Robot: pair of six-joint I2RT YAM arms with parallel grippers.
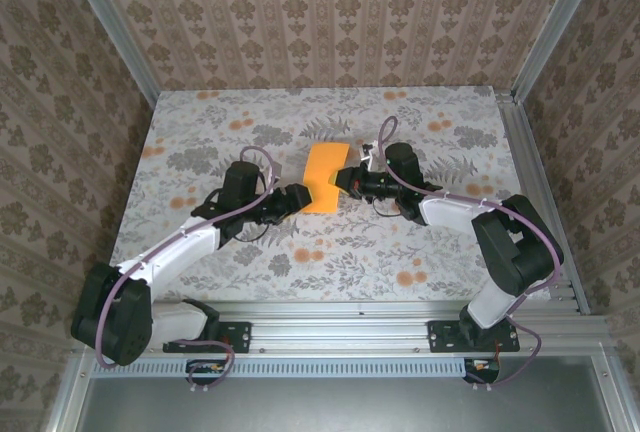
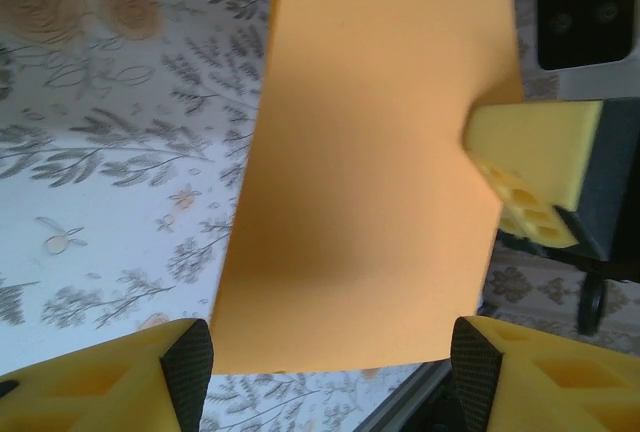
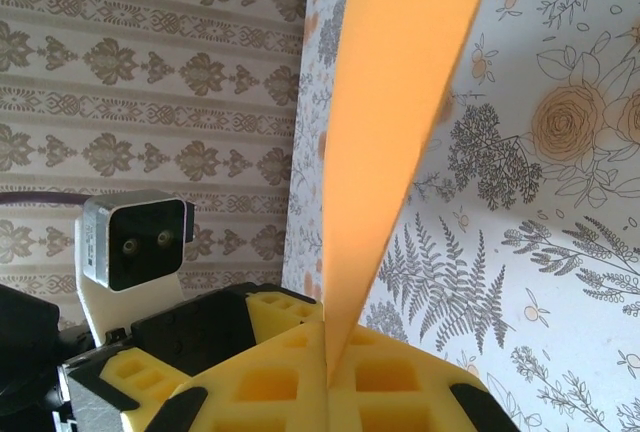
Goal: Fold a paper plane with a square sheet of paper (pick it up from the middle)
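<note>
The square sheet of paper (image 1: 322,174) is bright orange and looks like a narrow rectangle, lifted off the table between both arms. My right gripper (image 1: 347,180) is shut on its right edge; in the right wrist view the paper (image 3: 385,132) runs edge-on out of the closed yellow jaws of my right gripper (image 3: 328,352). My left gripper (image 1: 300,197) sits at the sheet's near left corner. In the left wrist view my left gripper (image 2: 330,347) is open, its fingertips (image 2: 188,367) either side of the paper's (image 2: 370,172) near edge, not touching it. The right finger (image 2: 530,177) is beside the sheet there.
The floral-print table (image 1: 420,242) is walled by patterned panels (image 1: 320,12). An aluminium rail (image 1: 340,317) runs along the near edge with both arm bases. The left wrist camera housing (image 3: 135,242) shows close beside my right gripper.
</note>
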